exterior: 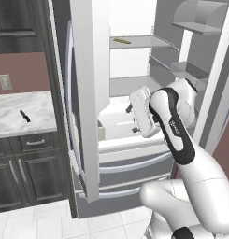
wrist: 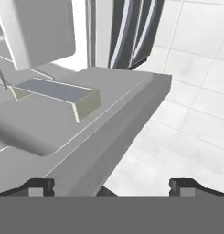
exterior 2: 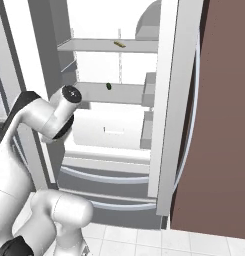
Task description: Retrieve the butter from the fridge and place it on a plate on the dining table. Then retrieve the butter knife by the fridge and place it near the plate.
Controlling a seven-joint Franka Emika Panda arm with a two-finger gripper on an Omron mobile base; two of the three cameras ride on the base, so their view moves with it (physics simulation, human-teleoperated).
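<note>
On the upper shelf (exterior: pixel 148 42) inside the open fridge (exterior: pixel 83 93), toward its left end, lies the butter (exterior: pixel 121 41), a thin pale yellow stick resting flat. A small dark green item (exterior 2: pixel 109 86) sits on the shelf below. The hand (wrist: pixel 111 185) hangs low in front of the fridge's lower part, well below the butter, fingers spread wide and holding nothing.

The stick looks light, and probably soft and a little slippery, so a hard squeeze could dent it or let it squirt out. The best hold is likely across its short width at mid-length, fingers coming in level over the shelf.

The butter knife (exterior: pixel 25 115) lies on the marble bench (exterior: pixel 22 116) to the left of the fridge; stiff, slim and low, it would need pinching across the handle.
</note>
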